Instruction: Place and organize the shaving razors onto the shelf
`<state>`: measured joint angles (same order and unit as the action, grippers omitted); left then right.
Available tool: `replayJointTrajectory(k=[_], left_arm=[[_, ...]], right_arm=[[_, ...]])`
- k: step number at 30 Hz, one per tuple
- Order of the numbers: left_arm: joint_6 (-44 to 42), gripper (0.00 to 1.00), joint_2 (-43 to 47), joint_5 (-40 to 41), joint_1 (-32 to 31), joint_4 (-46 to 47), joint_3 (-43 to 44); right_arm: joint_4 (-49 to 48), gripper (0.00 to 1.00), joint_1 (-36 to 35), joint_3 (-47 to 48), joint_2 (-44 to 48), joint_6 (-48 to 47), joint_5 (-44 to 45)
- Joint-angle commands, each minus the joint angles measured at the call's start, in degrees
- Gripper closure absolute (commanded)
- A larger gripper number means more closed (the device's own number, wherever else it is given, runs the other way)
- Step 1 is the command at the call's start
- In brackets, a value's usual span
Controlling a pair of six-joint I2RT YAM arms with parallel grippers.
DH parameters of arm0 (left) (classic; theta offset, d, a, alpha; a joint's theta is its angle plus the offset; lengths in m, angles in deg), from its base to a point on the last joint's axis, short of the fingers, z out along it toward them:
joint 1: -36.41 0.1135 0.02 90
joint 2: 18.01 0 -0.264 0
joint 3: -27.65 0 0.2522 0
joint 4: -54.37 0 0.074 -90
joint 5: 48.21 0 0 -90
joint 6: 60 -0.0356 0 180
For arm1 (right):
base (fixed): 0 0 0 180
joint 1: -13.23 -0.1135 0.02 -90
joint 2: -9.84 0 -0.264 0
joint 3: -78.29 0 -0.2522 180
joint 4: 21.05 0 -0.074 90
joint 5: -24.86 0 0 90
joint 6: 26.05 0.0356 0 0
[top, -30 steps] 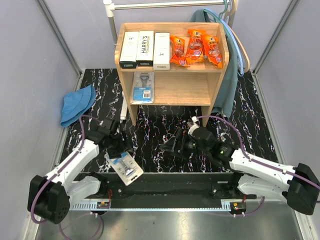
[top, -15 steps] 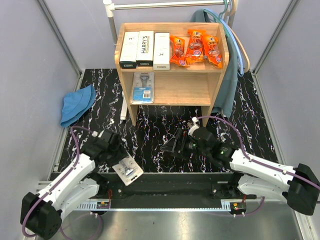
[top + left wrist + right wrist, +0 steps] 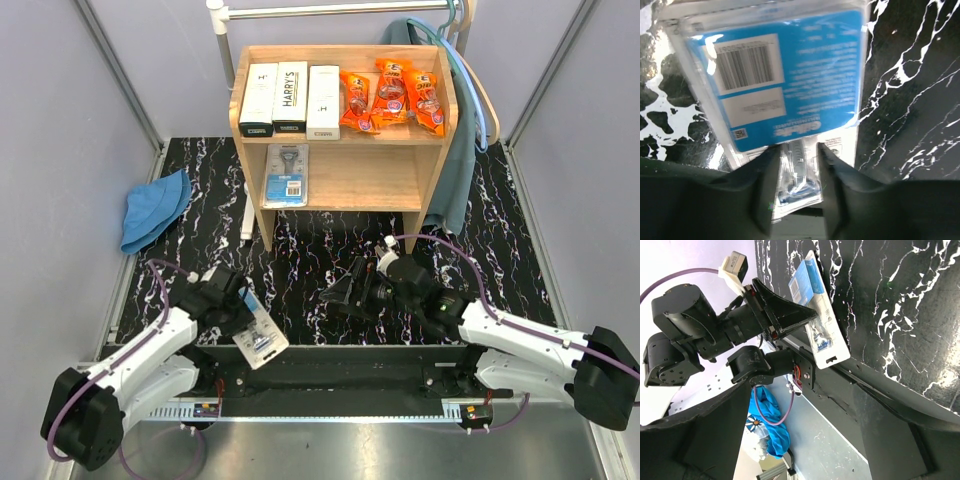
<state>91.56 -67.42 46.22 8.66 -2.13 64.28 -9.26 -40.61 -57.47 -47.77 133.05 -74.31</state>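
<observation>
Left claw (image 3: 797,170): we see it gripping the blister card (image 3: 790,75)
Right claw (image 3: 342,285): we see it spread wide over the mat (image 3: 300,250)

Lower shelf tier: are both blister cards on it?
No: only one blister card lies on the lower tier; the other blister card is held in the left gripper, well short of it.
</observation>
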Motion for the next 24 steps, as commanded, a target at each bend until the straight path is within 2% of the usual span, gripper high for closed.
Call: replayJointTrajectory(k=[1, 7, 19, 24], left_arm=[[-0.30, 0.71, -1.57, 1.90, -0.29, 2.75, -0.11], [-1.27, 0.99, -1.39, 1.64, -0.29, 3.01, -0.20], [-2.67, 1.00, 3.96, 1.37, -0.38, 0.12, 4.01], [-2.76, 1.00, 5.81, 0.94, -1.17, -0.85, 6.30]], right_arm=[[-2.68, 0.08, -0.21, -1.03, 1.00, 0.86, -0.59], [-5.31, 0.08, -0.21, -3.15, 2.06, 2.53, -0.67], [-6.55, 0.08, -0.21, -2.44, 1.36, 2.62, -1.20], [-8.04, 0.09, -0.21, -1.39, -1.63, 2.09, -2.95]])
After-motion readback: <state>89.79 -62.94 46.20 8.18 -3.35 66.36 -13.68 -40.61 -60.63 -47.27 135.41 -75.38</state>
